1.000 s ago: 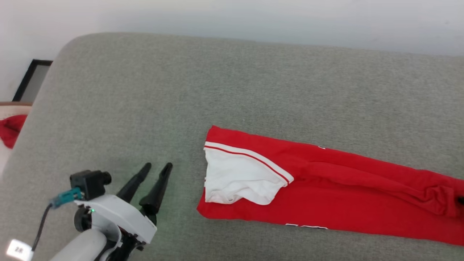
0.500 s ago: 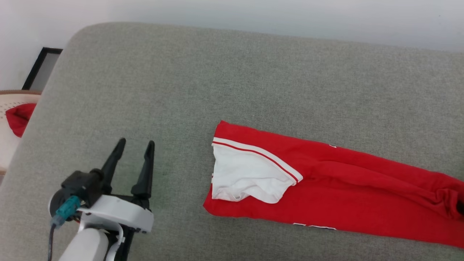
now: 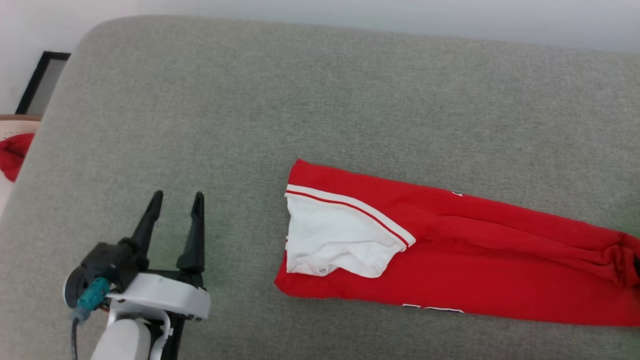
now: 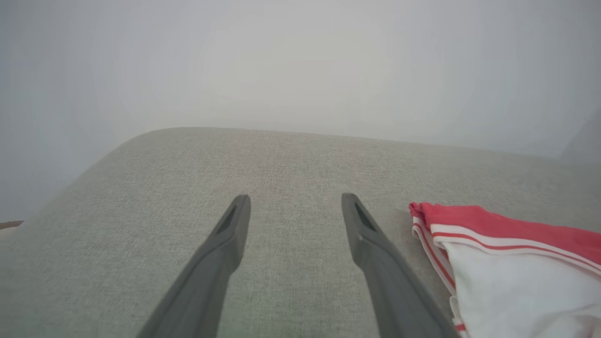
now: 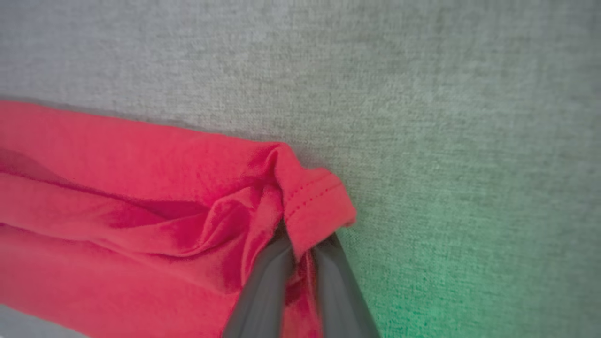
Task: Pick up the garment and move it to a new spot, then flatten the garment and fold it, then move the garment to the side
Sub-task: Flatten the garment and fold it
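1. I see a grey woven surface (image 3: 300,100) with a rounded far-left corner. A plain pale wall (image 3: 450,15) runs behind it.
2. Past its left edge, a black frame (image 3: 42,82) stands against the wall, and a small red scrap (image 3: 12,155) lies nearer me.
3. The garment (image 3: 450,270) lies on the surface's right half as a long red band, with a white sleeve on top at its left end.
4. My left gripper (image 3: 178,195) sits over bare grey cloth left of the garment, fingers spread, holding nothing.
5. My right gripper (image 5: 300,263) pinches the bunched red hem at the band's right end.
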You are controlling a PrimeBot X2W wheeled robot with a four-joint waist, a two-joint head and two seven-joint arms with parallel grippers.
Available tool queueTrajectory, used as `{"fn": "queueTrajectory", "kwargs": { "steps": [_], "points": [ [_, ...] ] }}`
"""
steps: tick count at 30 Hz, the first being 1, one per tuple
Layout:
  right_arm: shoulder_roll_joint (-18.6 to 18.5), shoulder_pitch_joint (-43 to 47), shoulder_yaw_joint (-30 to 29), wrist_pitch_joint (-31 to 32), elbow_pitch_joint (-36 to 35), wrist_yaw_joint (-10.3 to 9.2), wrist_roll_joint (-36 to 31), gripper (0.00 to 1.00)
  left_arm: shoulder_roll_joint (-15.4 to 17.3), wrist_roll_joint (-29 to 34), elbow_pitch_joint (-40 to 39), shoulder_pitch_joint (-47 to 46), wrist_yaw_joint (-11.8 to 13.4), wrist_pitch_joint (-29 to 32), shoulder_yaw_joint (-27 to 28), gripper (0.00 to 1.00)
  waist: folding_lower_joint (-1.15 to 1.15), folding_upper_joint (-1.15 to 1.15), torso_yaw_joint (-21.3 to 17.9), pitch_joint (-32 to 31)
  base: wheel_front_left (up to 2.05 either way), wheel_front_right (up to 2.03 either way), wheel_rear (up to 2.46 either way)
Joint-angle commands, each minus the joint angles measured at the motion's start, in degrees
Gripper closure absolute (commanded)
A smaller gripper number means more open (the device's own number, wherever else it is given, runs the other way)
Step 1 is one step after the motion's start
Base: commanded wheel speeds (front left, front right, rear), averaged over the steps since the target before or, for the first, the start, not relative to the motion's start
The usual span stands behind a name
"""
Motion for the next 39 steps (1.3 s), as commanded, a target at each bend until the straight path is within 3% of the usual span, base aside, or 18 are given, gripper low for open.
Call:
{"fn": "queueTrajectory", "kwargs": {
  "steps": [1, 15, 19, 25, 34, 39],
  "points": [
    [1.6, 0.5, 0.7, -0.6, 1.8, -0.10, -0.3, 1.00, -0.2, 1.2, 0.1, 0.7, -0.4, 0.0, 0.6, 0.00, 0.00, 0.00, -0.4, 0.0, 0.00, 0.00, 0.00],
    [-6.8, 0.3, -15.1, -9.7, 6.3, -0.07, 0.3, 1.00, -1.6, 5.8, 0.7, 3.4, -2.4, 0.0, 6.5, 0.00, 0.00, 0.00, -4.0, -1.3, 0.00, 0.00, 0.00],
    [-7.2, -0.1, -16.4, -9.8, 6.2, -0.07, -0.4, 1.00, -1.9, 6.3, 0.9, 3.9, -2.7, 0.0, 7.0, 0.00, 0.00, 0.00, -4.7, -2.0, 0.00, 0.00, 0.00],
    [-4.7, 2.4, -9.9, -8.1, -1.3, -0.07, 0.0, 1.00, -2.9, 6.4, 1.8, 4.1, -2.9, 0.0, 6.7, 0.00, 0.00, 0.00, -4.8, -3.5, 0.00, 0.00, 0.00],
    [0.2, 3.1, 4.8, -4.2, -21.1, -0.06, 3.3, 1.00, -4.2, 5.6, 2.6, 5.1, -2.9, 0.0, 6.0, 0.00, 0.00, 0.00, -2.7, -5.0, 0.00, 0.00, 0.00],
    [3.6, 0.0, 13.3, -3.0, -25.5, -0.05, 3.4, 1.00, -4.3, 4.2, 3.0, 4.8, -2.9, 0.0, 4.4, 0.00, 0.00, 0.00, -0.7, -4.8, 0.00, 0.00, 0.00]
  ]
}}
